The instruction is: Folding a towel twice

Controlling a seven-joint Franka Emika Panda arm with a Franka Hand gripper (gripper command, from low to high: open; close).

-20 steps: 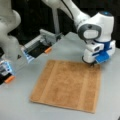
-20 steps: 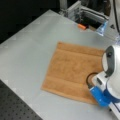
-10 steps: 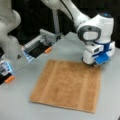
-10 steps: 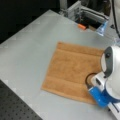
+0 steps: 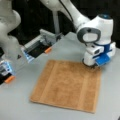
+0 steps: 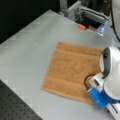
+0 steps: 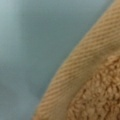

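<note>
The towel (image 5: 67, 85) is seen lying flat and fully spread on the grey table (image 5: 22, 107) in both front views — no fold is yet visible, so the first of the two folds is judged to be only at its start. The hand (image 5: 90, 65) is lowered onto the towel's far right corner in a front view; in a front view (image 6: 88, 83) the same corner appears at the near right, under the white and blue wrist. Whether the hand is wide or narrow, or already pinching the cloth, cannot be told, since its tips are hidden by the wrist body. In the wrist view only the ribbed hem and fuzzy pile of the towel (image 7: 95, 82) are shown against the table, very close. A firm pinch of that corner is called for — thin cloth slips easily — before it can be carried across. An orange-tipped fixture (image 5: 41, 47) is seen at the far left edge.
</note>
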